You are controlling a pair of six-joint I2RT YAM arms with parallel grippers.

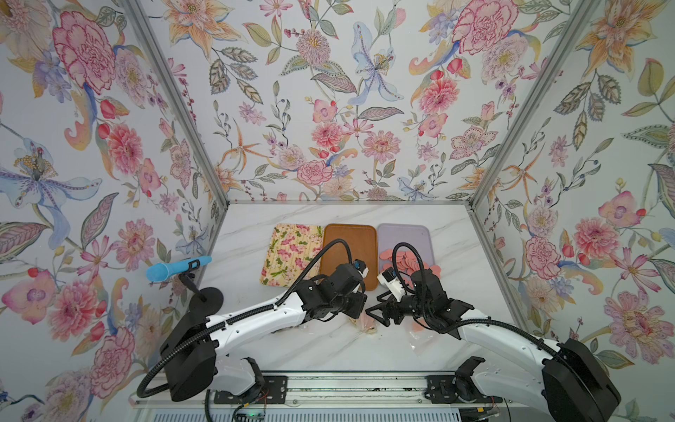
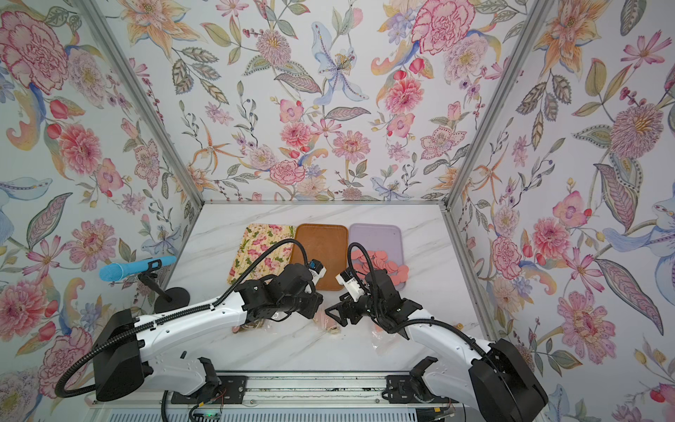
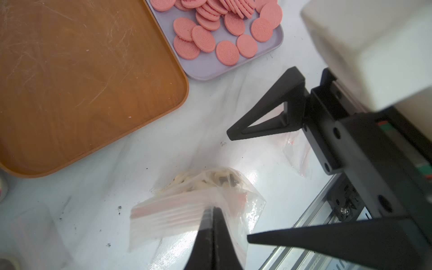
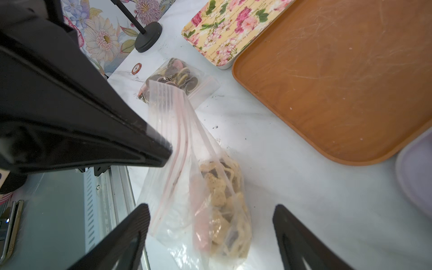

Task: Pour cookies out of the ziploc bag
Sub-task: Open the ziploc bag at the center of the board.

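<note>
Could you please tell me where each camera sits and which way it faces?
Top views: above the base, looking down on the table and brown tray; both arms show.
Left wrist: on its arm, looks along the shut left hand pinching the bag; open right hand beside.
Right wrist: on its arm, looks between the right hand's fingers at that bag.
Wrist views share: bag, brown tray.

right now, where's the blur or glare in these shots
Left wrist view: the white block is out of focus, glare on the table beside the bag. Right wrist view: the left hand is dark, little detail. Both top views: sharp, evenly lit.
</note>
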